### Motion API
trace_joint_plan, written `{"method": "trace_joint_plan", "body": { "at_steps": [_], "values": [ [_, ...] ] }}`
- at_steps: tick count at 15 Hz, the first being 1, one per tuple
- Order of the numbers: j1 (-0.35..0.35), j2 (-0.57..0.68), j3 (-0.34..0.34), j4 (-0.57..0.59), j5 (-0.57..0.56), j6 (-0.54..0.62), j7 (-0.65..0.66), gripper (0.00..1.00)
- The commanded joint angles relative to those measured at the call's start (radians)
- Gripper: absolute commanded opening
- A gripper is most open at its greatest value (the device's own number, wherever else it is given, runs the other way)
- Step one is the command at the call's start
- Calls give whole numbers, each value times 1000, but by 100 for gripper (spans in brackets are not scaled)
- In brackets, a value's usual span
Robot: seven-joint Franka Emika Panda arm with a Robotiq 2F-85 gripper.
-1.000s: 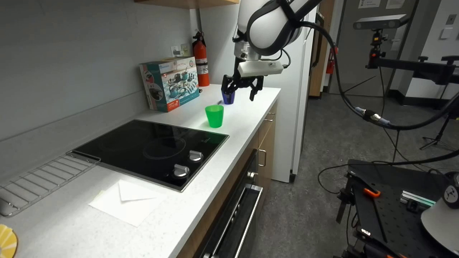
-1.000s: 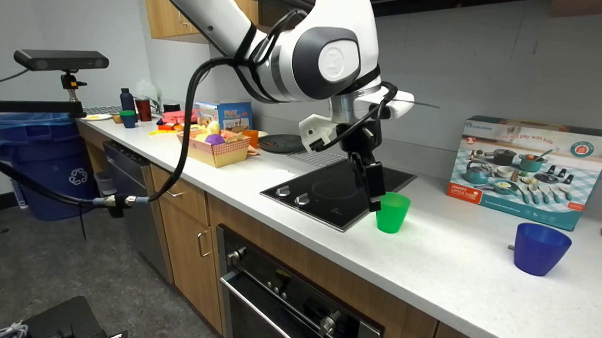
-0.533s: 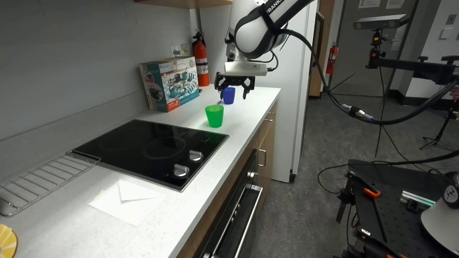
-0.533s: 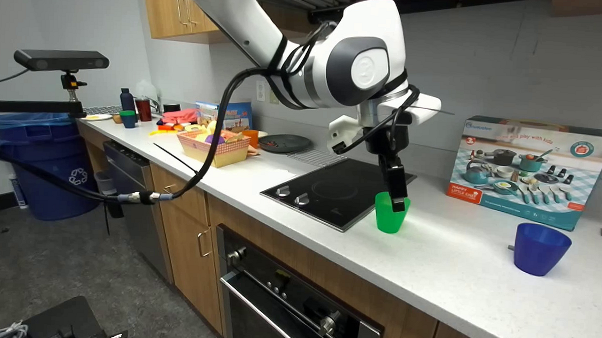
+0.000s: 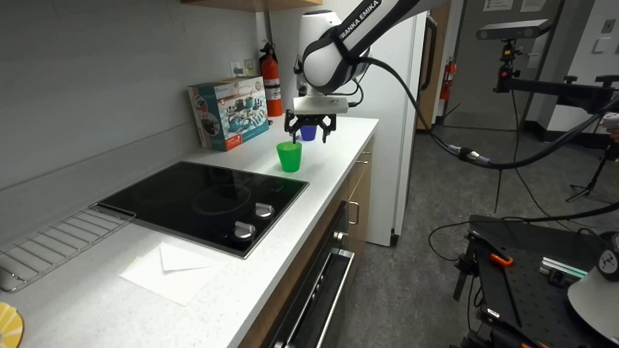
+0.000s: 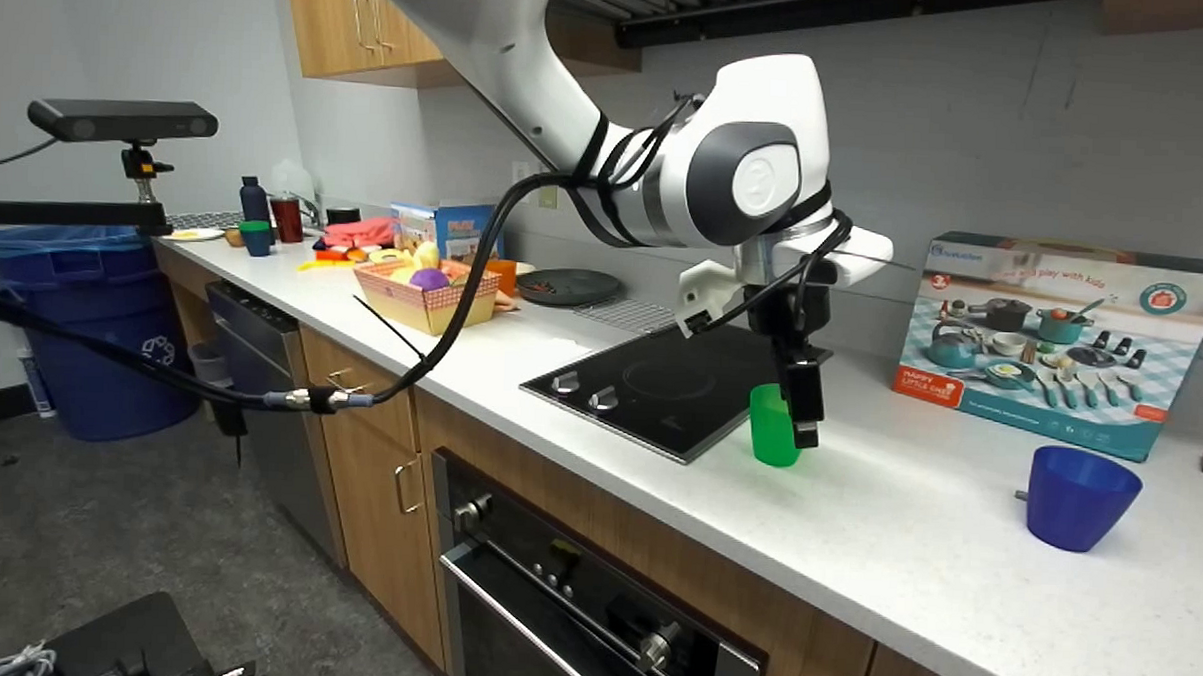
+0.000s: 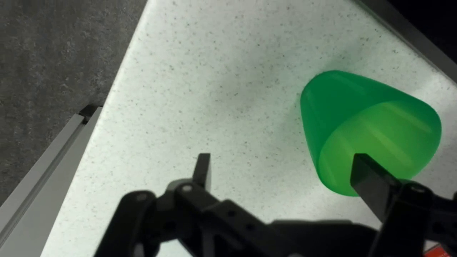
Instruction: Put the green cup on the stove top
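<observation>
The green cup [image 7: 364, 132] stands upright, translucent and flaring toward its rim, the gripper [image 7: 282, 156] spread wide

I see a grey wall [image 6: 969, 121] behind the white counter [image 6: 915, 519]. Wooden cabinets [image 6: 371, 490] stand below; the floor [image 5: 416, 290] is dark.

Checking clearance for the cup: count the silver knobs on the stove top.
2. Near the front edge of the stove top, one knob sits closer to the green cup, the second knob farther from it. None appears hidden.
</observation>
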Motion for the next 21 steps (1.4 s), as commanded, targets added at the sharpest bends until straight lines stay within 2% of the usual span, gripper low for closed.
{"method": "trace_joint_plan", "body": {
  "at_steps": [1, 12, 13, 21],
  "values": [
    [7, 45, -4, 63, 44, -45, -54, 100],
    [24, 93, -2, 112, 44, -61, -103, 100],
    [25, 92, 0, 115, 46, -58, -108, 82],
    [20, 72, 23, 125, 117, -55, -181, 18]
  ]
}}
